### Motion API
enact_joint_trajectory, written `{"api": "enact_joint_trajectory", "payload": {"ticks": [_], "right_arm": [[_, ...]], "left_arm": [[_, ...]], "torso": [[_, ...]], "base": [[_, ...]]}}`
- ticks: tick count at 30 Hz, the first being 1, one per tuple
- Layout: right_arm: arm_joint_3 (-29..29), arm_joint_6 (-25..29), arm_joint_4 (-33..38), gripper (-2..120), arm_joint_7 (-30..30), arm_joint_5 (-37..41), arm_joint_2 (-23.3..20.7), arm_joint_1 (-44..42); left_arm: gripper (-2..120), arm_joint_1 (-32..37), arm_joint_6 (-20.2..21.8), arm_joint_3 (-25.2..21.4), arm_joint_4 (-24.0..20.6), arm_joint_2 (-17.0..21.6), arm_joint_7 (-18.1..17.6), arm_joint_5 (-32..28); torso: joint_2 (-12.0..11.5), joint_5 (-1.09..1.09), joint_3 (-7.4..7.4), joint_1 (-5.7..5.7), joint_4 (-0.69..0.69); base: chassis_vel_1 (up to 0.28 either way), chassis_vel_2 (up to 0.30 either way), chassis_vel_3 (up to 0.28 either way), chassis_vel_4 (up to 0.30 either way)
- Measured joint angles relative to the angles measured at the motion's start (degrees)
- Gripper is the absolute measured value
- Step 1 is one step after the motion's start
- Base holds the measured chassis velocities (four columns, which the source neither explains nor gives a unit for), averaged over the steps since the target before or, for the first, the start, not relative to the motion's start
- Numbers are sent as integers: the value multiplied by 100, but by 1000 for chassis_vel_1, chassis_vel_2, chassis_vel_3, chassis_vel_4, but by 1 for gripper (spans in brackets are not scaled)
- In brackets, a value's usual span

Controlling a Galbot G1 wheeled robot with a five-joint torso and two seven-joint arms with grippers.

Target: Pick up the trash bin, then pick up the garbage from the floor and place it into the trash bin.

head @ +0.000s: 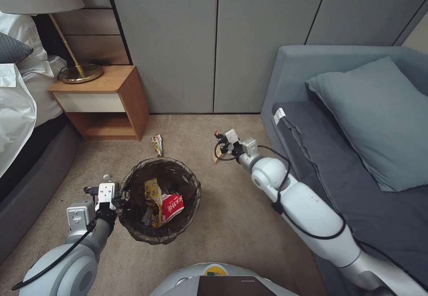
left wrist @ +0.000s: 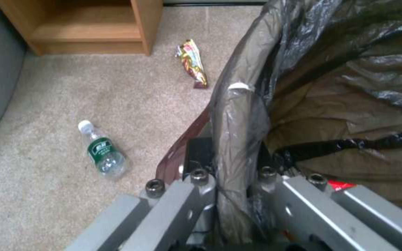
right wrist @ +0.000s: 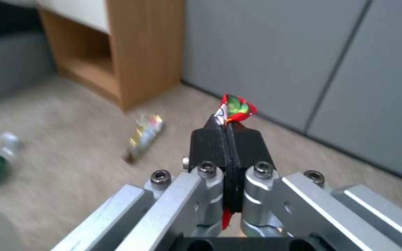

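Robot base housing (head: 209, 278) occupies the lower centre of the head view, with both arms extending forward from it. At lower left, the left gripper (head: 124, 198) is closed on the near-left rim of the trash bin (head: 183, 224); in the left wrist view its fingers (left wrist: 201, 157) clamp the rim wall and the folded-over dark bag between them, one finger outside and one inside. The bin sits in the lower centre of the head view, over the floor (head: 249, 224), and contains a red-and-white packet (head: 171, 204) and a yellow wrapper (head: 153, 191). At centre frame, the right gripper (head: 218, 136) is raised above the carpet near the sofa (head: 290, 64), fingers fully closed on a small red wrapper (right wrist: 232, 108); in the right wrist view the wrapper protrudes from the pinched black fingertips (right wrist: 210, 143). A yellow snack wrapper (head: 157, 145) lies on the carpet just beyond the bin, between it and the wooden nightstand (head: 129, 95) at upper left. A brown paper scrap (head: 216, 158) lies on the carpet below the right gripper. A green-labelled plastic bottle (left wrist: 102, 150) lies on its side on the carpet, beside the bin.
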Motion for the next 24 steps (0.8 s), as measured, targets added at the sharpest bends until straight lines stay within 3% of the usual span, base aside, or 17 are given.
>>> {"api": "enact_joint_trajectory", "payload": {"ticks": [3,4,13,24], "right_arm": [[-1,-63,222,0,9,162,-72,64],[-13,-163,600,0,9,463,-193,217],[-349,-564,1517,0,-24,1776,-369,883],[-1466,-735,1823,0,-76,1876,-382,1289]], "left_arm": [[2,6,0,8,0,-9,0,9],[2,11,0,18,0,-20,0,25],[2,7,0,25,0,-46,0,35],[2,-18,-1,36,0,-22,-1,41]], "torso": [[0,1,0,0,2],[0,-1,0,0,1],[0,-1,0,0,1],[0,-1,0,0,1]], "base": [[0,0,0,0],[0,0,0,0],[0,0,0,0],[0,0,0,0]]}}
